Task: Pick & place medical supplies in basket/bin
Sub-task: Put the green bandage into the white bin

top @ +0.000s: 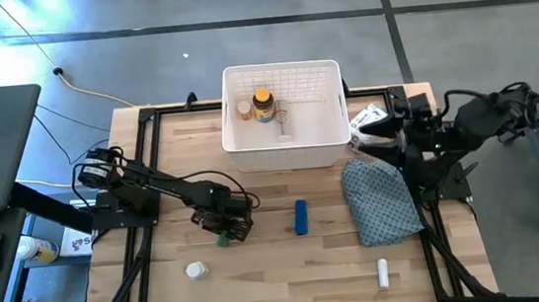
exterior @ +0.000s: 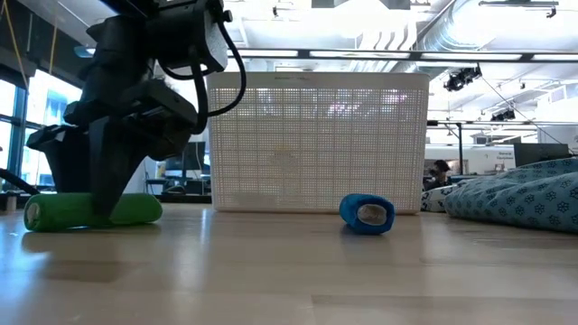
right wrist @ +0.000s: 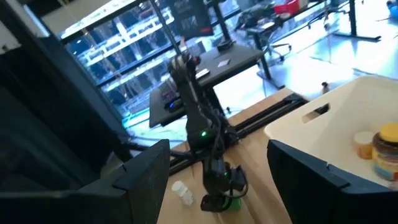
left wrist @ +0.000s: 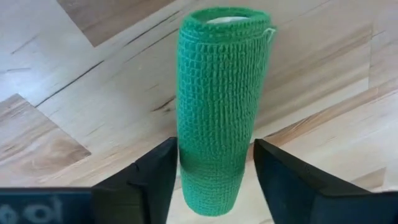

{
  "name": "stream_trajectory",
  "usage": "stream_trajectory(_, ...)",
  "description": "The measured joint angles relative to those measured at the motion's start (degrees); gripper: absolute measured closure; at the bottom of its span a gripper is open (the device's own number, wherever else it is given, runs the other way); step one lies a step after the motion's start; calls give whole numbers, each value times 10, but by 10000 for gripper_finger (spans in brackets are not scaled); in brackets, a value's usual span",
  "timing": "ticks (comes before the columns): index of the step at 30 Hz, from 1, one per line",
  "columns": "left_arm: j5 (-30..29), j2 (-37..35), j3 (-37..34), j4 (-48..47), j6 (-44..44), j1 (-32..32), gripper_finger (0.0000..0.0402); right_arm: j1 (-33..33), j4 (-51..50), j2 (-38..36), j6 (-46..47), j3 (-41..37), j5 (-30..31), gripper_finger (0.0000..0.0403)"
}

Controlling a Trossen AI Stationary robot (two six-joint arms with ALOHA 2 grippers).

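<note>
A green bandage roll lies on its side on the table, left of centre, with my left gripper open around it. The high view shows that gripper above the roll. A blue roll lies mid-table. The white lattice bin stands at the far edge and holds an amber bottle and a white bottle. A white bottle and a white tube lie near the front. My right gripper is open beside a crinkly white packet, right of the bin. My left gripper has the green roll between its two open fingers, one on each long side. The fingers come from above, pointing down, and lie across the roll. The roll rests on its side on the table.
A blue-grey patterned cloth lies bunched on the table's right side, in front of the right arm. A black frame runs along the table's left, right and far edges. Bare wood shows between the green roll, the blue roll and the bin.
</note>
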Motion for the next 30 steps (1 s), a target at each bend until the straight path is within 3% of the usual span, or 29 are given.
stream_trajectory(7, 0, 7, 1, 2, 12, 0, 84, 0, -1, -8, -12, 0, 41, 144)
stream_trajectory(11, -12, 7, 1, 3, 13, 0, 66, 0, -2, -3, -16, 0, 69, 144)
stream_trajectory(30, -42, 7, 0, 9, 53, 0, 142, 0, -43, 25, 43, 0, 110, 144)
